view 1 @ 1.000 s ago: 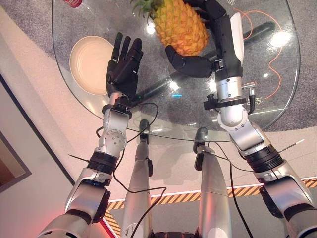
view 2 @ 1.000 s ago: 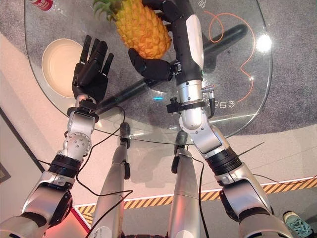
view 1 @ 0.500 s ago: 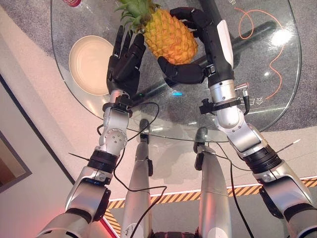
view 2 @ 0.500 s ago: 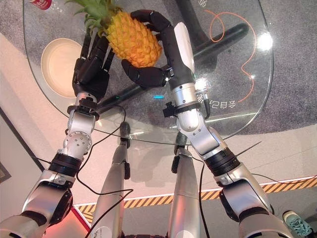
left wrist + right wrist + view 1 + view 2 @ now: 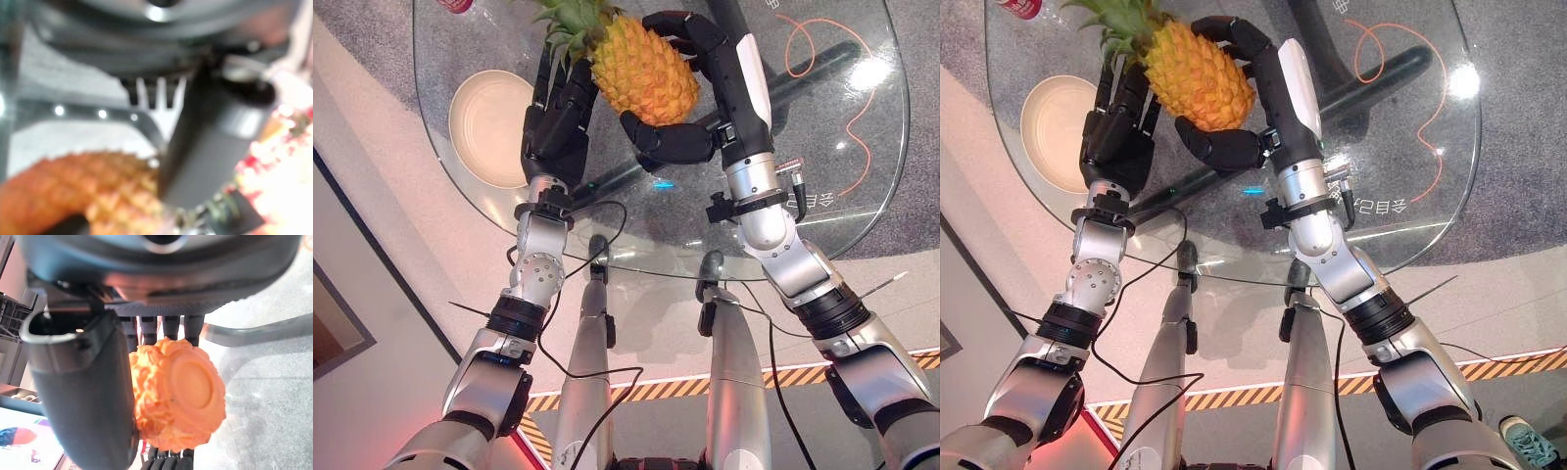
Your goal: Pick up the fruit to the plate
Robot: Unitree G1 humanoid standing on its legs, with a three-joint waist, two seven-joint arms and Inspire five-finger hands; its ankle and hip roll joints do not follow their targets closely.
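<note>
Overhead, the right hand (image 5: 690, 137) curls its fingers and thumb around a yellow-orange pineapple (image 5: 641, 73) held above the round glass table (image 5: 862, 176). The left hand (image 5: 553, 122), fingers straight, rests against the fruit's leafy end, beside a cream round plate (image 5: 484, 122). Grey speckled floor shows through the glass, which has an orange line (image 5: 847, 73) looping on it.

I see a round glass table (image 5: 862, 196) on a dark crossed base (image 5: 1400, 64), over grey speckled carpet (image 5: 1518, 137). An orange line (image 5: 822, 44) loops on the glass. Nearer me, yellow-black hazard tape (image 5: 656, 390) crosses the pale floor (image 5: 411, 255).
</note>
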